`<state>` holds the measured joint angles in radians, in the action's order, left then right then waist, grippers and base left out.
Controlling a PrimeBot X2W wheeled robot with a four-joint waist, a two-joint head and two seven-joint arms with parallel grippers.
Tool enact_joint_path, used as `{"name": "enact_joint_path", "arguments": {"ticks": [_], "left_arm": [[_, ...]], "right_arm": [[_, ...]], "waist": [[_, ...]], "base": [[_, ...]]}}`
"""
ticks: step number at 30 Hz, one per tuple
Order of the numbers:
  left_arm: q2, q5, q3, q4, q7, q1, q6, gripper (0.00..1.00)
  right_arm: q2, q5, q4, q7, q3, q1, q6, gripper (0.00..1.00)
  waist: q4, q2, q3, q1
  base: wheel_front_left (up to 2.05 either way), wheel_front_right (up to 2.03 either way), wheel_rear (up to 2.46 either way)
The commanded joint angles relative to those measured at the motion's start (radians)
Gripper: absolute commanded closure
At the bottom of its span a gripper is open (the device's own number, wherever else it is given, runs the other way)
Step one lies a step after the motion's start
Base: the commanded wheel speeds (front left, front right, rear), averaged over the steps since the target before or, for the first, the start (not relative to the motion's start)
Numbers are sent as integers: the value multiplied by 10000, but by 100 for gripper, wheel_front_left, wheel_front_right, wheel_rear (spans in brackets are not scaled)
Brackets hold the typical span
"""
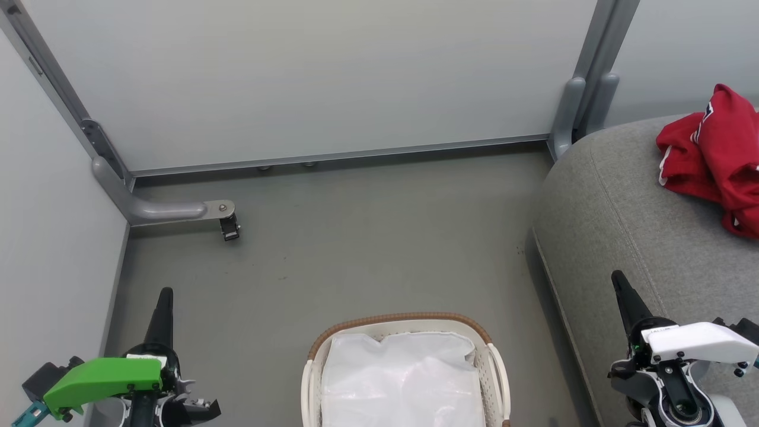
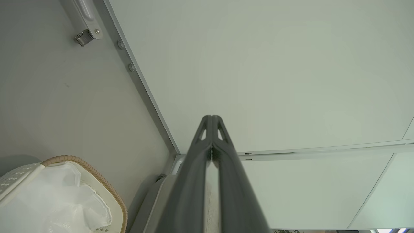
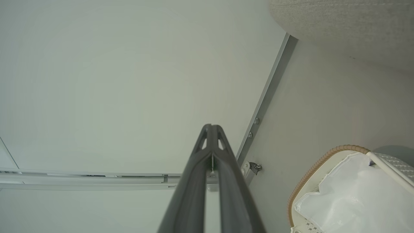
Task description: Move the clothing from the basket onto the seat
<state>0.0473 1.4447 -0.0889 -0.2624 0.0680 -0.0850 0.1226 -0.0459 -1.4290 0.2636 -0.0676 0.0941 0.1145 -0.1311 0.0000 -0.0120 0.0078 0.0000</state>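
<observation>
- clearly set apart from both end effectors, the clothing (image 1: 720,160) lies as a crumpled red heap with white trim on the seat (image 1: 622,201), at the far right edge of the head view.
- it sits beyond and to the right of the right gripper (image 1: 618,277), and far across the floor (image 1: 356,237) from the left gripper (image 1: 166,293).
- the basket (image 1: 403,319) stands on the floor between the two grippers, at the bottom centre of the head view, near the seat's side but not touching it.
- inside the basket lies a crumpled white liner (image 1: 403,379), spread across its inside.
- both grippers have their dark fingers pressed together, tips meeting, with nothing clamped between them.
- the left arm, under a green cover, sits at lower left with its fingers pointing up the head view toward the pale wall panel (image 1: 308,77).
- the right arm, under a white cover, sits at lower right, pointing the same way, its tip showing against the seat's grey cushion.
- neither gripper touches the basket.
</observation>
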Motion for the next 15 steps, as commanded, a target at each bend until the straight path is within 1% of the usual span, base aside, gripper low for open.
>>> {"name": "enact_joint_path", "arguments": {"ticks": [1,15], "left_arm": [[47,209,-45,81,57,-231,43,100],[50,1119,-207,128,335,-317,93,100]], "right_arm": [[-60,-223,-95,-61,59,14,4,100],[-66,-1225,-137,-331,167,-3,6,100]], "waist": [[0,97,-3,0],[0,110,-40,0]], "base": [[0,0,0],[0,0,0]]}}
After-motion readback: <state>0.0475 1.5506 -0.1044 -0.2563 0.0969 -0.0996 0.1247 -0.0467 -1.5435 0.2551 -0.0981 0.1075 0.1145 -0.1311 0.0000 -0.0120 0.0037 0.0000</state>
